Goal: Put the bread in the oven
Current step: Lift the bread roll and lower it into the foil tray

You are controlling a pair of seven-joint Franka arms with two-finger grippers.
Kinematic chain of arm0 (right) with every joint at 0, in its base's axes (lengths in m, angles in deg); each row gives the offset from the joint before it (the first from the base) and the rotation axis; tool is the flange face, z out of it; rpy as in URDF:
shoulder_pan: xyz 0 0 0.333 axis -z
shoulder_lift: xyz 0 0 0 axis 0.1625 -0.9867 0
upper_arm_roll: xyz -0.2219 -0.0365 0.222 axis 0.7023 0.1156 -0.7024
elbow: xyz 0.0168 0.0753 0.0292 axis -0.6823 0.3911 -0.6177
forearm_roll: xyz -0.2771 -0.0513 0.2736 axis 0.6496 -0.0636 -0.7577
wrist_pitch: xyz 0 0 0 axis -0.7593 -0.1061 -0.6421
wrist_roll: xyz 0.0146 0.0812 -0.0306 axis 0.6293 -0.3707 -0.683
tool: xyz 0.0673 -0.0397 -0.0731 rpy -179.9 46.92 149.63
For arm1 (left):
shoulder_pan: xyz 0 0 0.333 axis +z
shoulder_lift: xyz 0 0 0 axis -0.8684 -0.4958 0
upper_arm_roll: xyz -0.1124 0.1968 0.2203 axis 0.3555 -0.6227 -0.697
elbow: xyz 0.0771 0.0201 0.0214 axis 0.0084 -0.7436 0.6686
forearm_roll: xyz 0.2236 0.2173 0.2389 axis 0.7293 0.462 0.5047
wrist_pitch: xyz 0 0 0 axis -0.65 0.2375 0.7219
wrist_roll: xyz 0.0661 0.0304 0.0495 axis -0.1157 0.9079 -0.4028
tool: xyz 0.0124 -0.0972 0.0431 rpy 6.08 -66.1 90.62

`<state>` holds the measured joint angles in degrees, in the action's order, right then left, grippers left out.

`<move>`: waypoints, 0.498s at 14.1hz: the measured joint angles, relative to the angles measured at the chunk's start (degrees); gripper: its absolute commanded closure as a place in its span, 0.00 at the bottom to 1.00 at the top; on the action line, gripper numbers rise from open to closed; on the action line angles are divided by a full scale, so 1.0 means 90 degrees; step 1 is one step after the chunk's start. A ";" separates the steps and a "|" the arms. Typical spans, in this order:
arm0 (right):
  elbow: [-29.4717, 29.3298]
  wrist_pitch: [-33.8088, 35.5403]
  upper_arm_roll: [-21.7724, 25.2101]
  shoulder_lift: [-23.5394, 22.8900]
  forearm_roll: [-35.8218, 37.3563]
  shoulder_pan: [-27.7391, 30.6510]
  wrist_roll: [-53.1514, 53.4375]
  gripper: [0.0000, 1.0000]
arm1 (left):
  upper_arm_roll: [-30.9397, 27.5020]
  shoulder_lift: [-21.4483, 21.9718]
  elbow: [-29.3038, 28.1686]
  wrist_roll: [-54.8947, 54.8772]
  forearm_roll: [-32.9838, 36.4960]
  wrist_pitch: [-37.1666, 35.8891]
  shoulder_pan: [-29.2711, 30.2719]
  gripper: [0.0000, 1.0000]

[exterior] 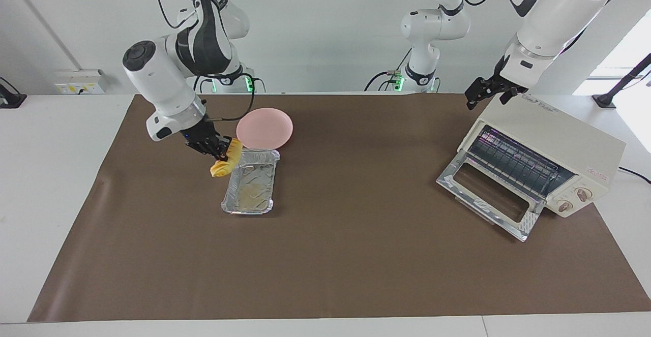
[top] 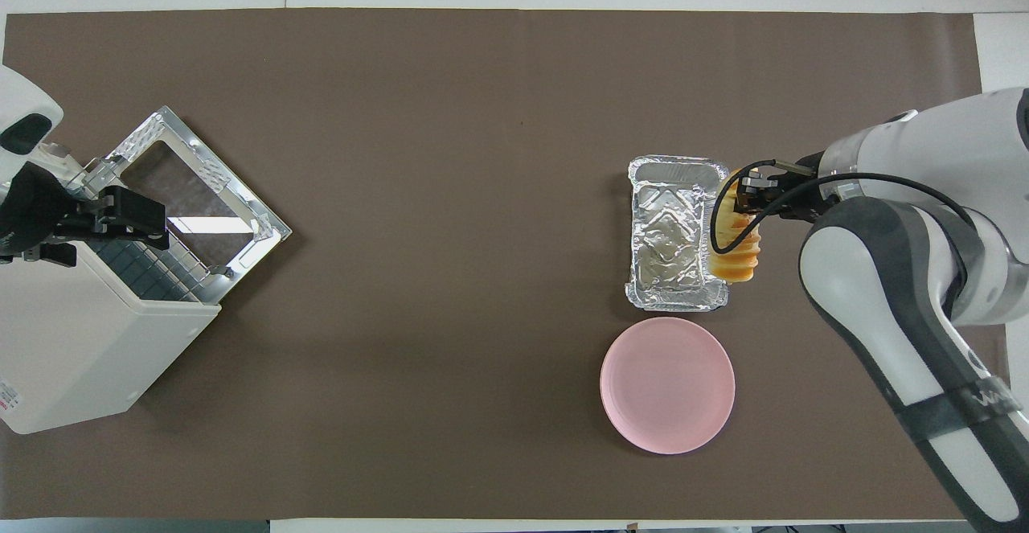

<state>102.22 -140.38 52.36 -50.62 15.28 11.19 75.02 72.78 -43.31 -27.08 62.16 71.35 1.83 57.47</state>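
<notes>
The golden ridged bread [exterior: 222, 166] hangs in the air with my right gripper [exterior: 219, 152] shut on its upper end. It is over the edge of the silver foil tray [exterior: 250, 180] on the side toward the right arm's end of the table. From overhead the bread [top: 735, 256] overlaps the rim of the tray [top: 674, 235] below the right gripper [top: 744, 202]. The cream-white oven [exterior: 554, 139] stands at the left arm's end with its glass door [exterior: 488, 194] dropped open and the wire rack showing. My left gripper [exterior: 491, 93] waits open over the oven's top corner.
A bare pink plate [exterior: 264, 128] lies beside the tray, nearer to the robots. A brown mat [exterior: 356, 255] covers the table. The oven's open door [top: 201, 187] juts out over the mat.
</notes>
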 measured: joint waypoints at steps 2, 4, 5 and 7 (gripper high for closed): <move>-0.0117 -0.0309 -0.0030 -0.0387 0.0000 -0.0129 0.0000 1.00 | 0.0000 0.0000 0.0000 0.0000 0.0000 0.0000 0.0000 0.00; -0.0129 -0.0485 -0.0042 -0.0596 -0.0006 -0.0303 0.0013 1.00 | 0.0000 0.0000 0.0000 0.0000 0.0000 0.0000 0.0000 0.00; -0.0129 -0.0525 -0.0044 -0.0675 -0.0008 -0.0419 0.0080 1.00 | 0.0000 0.0000 0.0000 0.0000 0.0000 0.0000 0.0000 0.00; -0.0126 -0.0549 -0.0047 -0.0791 -0.0009 -0.0654 0.0264 1.00 | 0.0000 0.0000 0.0000 0.0000 0.0000 0.0000 0.0000 0.00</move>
<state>101.08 -145.31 51.94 -57.74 15.20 5.31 77.39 72.78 -43.31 -27.08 62.16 71.35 1.83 57.47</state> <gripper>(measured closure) 0.925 0.000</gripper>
